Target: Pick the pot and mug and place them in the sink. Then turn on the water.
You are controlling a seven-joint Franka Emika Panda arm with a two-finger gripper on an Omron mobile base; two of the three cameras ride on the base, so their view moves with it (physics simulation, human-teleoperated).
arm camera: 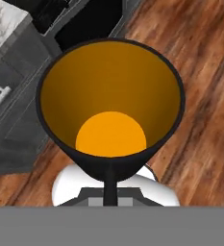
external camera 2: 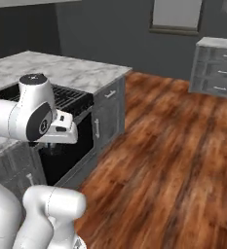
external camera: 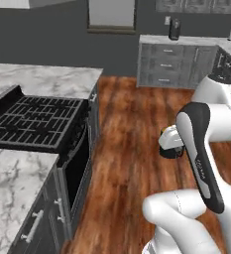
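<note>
Carrying the mug [arm camera: 110, 105] in transit: seen from above in the hand view, centre frame, orange inside, black rim. Gripper [arm camera: 109, 185] clamped on the mug's handle at lower centre, the handle visible as a dark bar up the near wall. Held mouth-up under the hand, presumably to keep the grasp stable while the base drives. In the left base view, mug [external camera: 169, 150] just a dark sliver with a bit of orange at centre right, tucked behind the forearm, over the wooden floor [external camera: 129, 149]. Stove [external camera: 35, 121] with black grates at left, oven front [external camera 2: 66, 151] below it. Cabinets [external camera: 174, 64] at upper right. Sink and pot: cannot tell where. Placing not yet possible from here, likely more driving needed.
</note>
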